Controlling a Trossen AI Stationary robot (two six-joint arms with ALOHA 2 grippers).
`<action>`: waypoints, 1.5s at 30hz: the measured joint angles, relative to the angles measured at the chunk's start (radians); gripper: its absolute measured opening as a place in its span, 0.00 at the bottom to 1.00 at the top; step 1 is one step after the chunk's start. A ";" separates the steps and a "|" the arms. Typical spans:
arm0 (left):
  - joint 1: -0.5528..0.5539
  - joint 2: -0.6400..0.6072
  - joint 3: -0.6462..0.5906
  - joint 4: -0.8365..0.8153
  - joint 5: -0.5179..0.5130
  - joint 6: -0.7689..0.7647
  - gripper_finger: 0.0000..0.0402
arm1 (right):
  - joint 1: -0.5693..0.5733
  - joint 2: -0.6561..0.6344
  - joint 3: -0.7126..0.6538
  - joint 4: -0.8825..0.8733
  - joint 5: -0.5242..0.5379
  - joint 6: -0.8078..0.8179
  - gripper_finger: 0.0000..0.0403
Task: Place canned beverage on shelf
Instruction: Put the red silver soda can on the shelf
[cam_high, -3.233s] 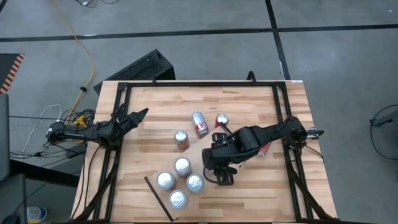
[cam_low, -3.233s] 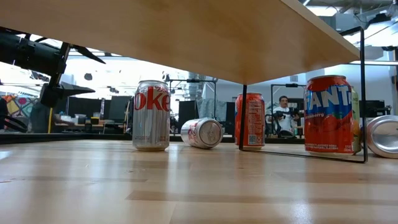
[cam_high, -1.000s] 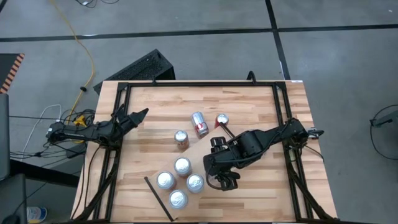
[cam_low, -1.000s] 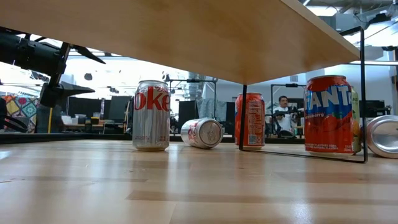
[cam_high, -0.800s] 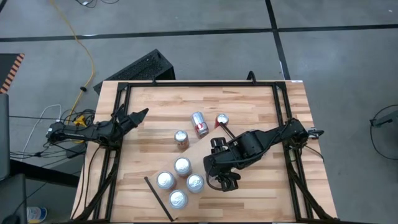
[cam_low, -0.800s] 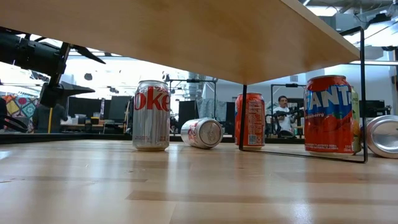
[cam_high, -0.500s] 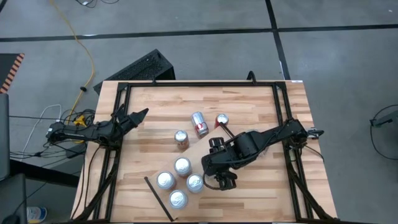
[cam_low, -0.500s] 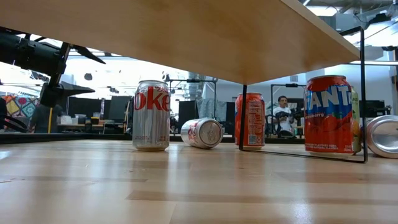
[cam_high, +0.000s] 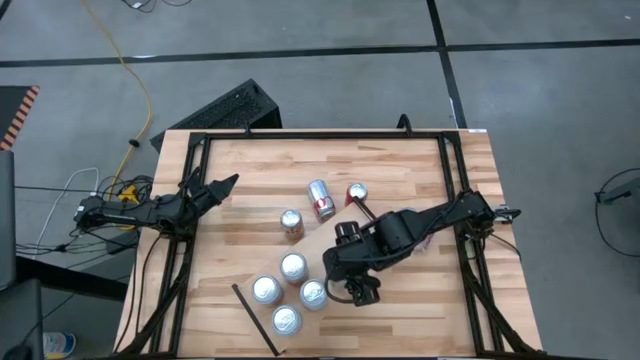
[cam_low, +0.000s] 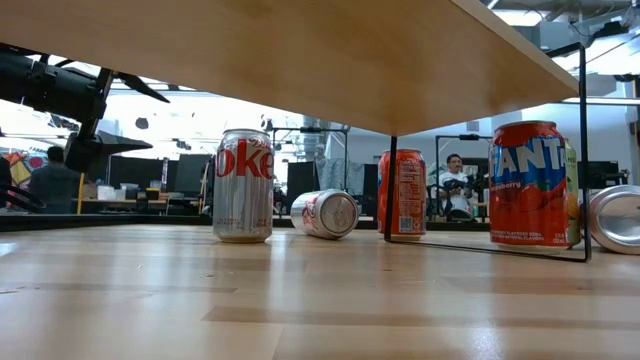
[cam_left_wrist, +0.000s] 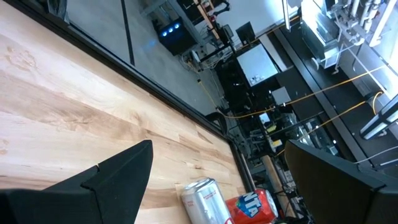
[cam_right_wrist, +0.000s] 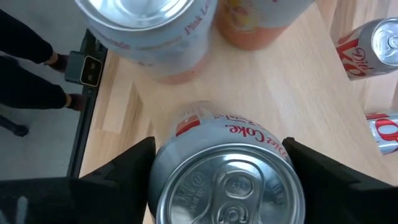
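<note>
The can (cam_right_wrist: 227, 180) (thin-walled, slick, easily dented) is best taken mid-body, at three and nine o'clock. It is straddled by the right pincer (cam_high: 360, 291); clenched or released cannot be told.

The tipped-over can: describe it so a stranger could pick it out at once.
In the high view, go to the middle of the wooden tabletop. There a silver-and-red can sits between a red can and a silver-topped can. Both neighbours stand upright; it lies on its side.
</note>
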 joint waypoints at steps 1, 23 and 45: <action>0.000 0.000 0.000 0.000 0.000 0.000 0.87 | 0.000 0.000 0.000 0.000 0.000 -0.002 0.77; 0.000 0.000 0.000 0.000 0.001 0.000 0.87 | -0.006 0.000 0.000 0.048 -0.026 -0.071 0.78; 0.000 0.000 0.000 0.000 0.001 0.026 0.87 | -0.006 -0.004 0.035 0.055 -0.021 -0.070 0.90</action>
